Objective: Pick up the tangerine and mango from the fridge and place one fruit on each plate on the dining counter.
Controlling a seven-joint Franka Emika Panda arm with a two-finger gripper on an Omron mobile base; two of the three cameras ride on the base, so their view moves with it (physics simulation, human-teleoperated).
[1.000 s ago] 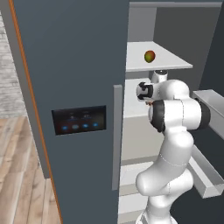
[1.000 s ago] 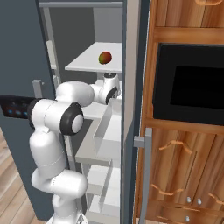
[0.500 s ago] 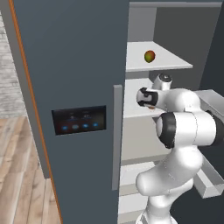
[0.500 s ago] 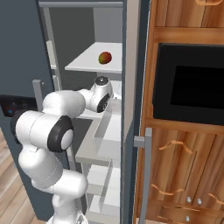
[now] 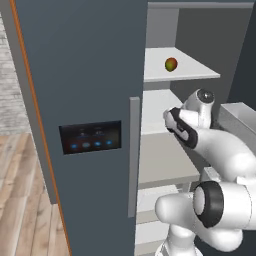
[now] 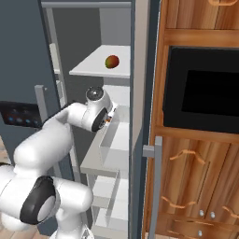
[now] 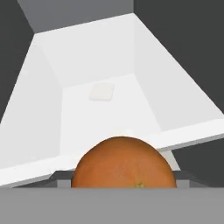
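Note:
The tangerine, round and plain orange, sits close at the bottom of the hand view, and my gripper is shut on it; its fingertips are hidden behind the fruit. A sliver of orange shows at the hand in the right base view. The hand hangs inside the open fridge, below the upper shelf. On that pale shelf lies the mango, red and yellow-green, also seen from the right as the mango. It lies above and beyond the hand.
A white bin lies open under the held fruit; it is a shelf tray inside the fridge. The fridge door stands at the left, wood-fronted cabinets with a black oven at the right. Pale shelves run below.
The arm has folded and swung, and the hand has come lower and back toward the base with the tangerine still in it. The mango has not moved.

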